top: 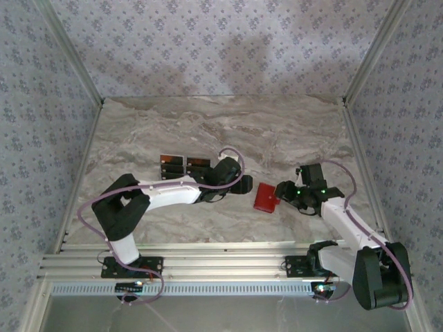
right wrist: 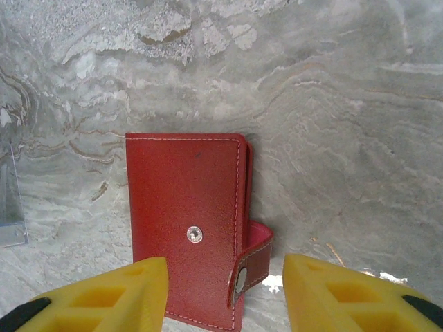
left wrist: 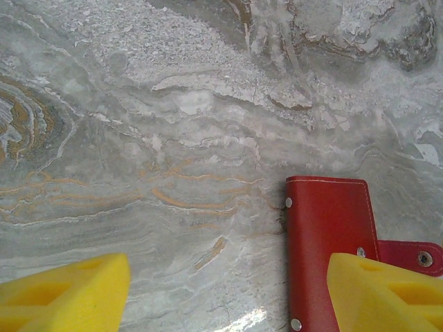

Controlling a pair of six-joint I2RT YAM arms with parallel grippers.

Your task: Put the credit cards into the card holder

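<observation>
One red card holder (top: 266,196), folded shut, flat on the counter (top: 208,124) between two grippers, left (left wrist: 228,277) and right (right wrist: 225,290), both spread and empty; at least five black credit cards (top: 183,164) left of centre. Card faces too small to read; card holder's near end cut off in wrist views. Grey veined marble-look counter, floral-papered walls (top: 208,41).

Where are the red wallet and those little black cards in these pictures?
card holder (right wrist: 183,207): right wrist view, middle of its red front cover.
credit cards (top: 172,160): top view, one black card at the group's left end.
</observation>
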